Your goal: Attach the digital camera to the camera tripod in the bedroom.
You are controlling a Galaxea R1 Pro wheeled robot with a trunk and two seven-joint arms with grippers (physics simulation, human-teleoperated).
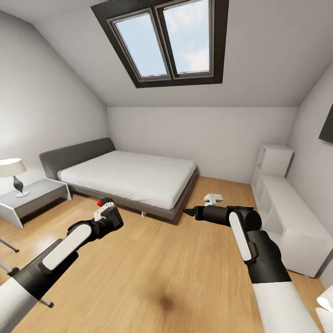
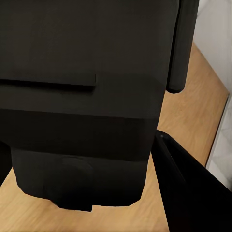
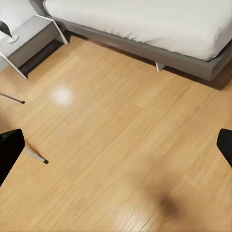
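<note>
No brand, label or writing readable anywhere.

Left claw raised over the wood floor, just short of the bed's near long edge. It is closed around the digital camera: a black boxy body, matte, with a shallow raised panel on one face; one dark finger presses along its side. Head view shows a small round red button at the claw's tip.

Right claw reaches forward near the bed's foot corner; fingers spread wide, dark tips at opposite edges of the right wrist view, holding nothing.

Camera tripod: thin silver legs with black feet on the floor beside the nightstand; head not visible.

Lamp on the nightstand. Skylight overhead. White shelves along the right wall.
</note>
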